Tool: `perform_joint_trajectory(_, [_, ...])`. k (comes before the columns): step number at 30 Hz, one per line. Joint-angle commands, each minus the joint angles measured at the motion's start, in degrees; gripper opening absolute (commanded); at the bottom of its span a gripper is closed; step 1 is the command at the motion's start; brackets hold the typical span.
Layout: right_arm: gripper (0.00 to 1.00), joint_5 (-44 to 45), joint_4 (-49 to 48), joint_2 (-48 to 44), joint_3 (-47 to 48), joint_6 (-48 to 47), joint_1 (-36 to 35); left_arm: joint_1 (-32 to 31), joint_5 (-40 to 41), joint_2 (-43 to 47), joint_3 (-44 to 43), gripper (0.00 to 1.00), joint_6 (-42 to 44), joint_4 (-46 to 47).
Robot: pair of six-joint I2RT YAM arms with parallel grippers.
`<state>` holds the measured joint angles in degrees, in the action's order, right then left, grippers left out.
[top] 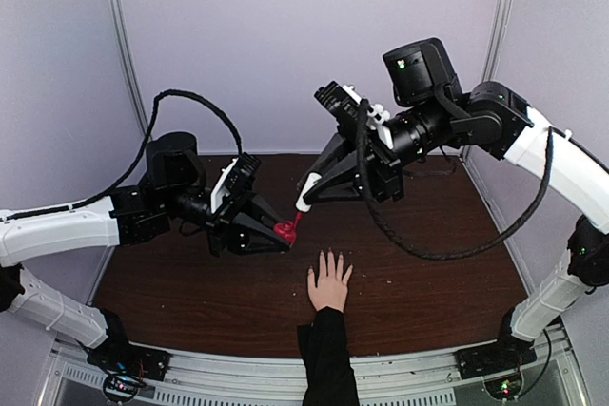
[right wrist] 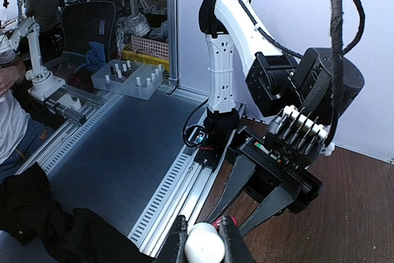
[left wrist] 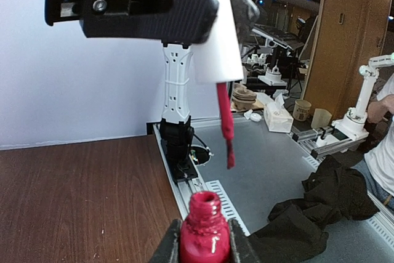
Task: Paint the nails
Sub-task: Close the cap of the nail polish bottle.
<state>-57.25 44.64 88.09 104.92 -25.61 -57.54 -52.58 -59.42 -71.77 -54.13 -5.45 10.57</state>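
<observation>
The nails sit at the far tips of a pale hand lying flat, palm down, near the middle of the tabletop, with a black sleeve trailing back to the near edge. They are too tiny from above to tell whether they are bare or red.

These aren't things to pick up at all, I'd say. Each nail is a hard, smooth little plate on a dummy finger, so nothing should pinch it. It wants only a light stroke of wet bristles, and the hand stays still.

Just beyond the fingertips and a touch to the left, the left claw is closed on a small red bottle. It grips the body from both sides, with the neck open and upright. The glass looks slick and light, so gripping low on the body seems sensible.

Above the bottle hangs the brush, a thin red-coated stem with its tip just clear of the neck. The right claw is clamped on the brush's white cap, and that cap is really the only handle here. The bristles will be floppy and loaded, and they could drip on skin or wood on the way over. The rest of the dark wood around the hand shows nothing else.
</observation>
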Motion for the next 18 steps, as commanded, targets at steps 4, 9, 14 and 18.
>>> perform_joint_trajectory(4, [0.0,-0.1,0.8,1.2,2.4,-1.1,-0.8,-0.6,-1.6,1.7,-1.1,0.0,0.4,3.2])
perform_joint_trajectory(9, [0.0,0.5,1.1,1.9,2.9,-1.5,-0.9,-0.6,-1.6,2.0,-0.9,0.0,0.7,3.2])
perform_joint_trajectory(14, [0.0,0.9,1.8,2.5,3.4,-1.9,-0.9,-0.7,-1.7,2.1,-0.8,0.0,0.6,3.1])
perform_joint_trajectory(18, [0.0,1.5,2.1,2.6,3.5,-2.2,-0.9,-0.7,-1.9,1.9,-0.7,0.0,0.6,3.0])
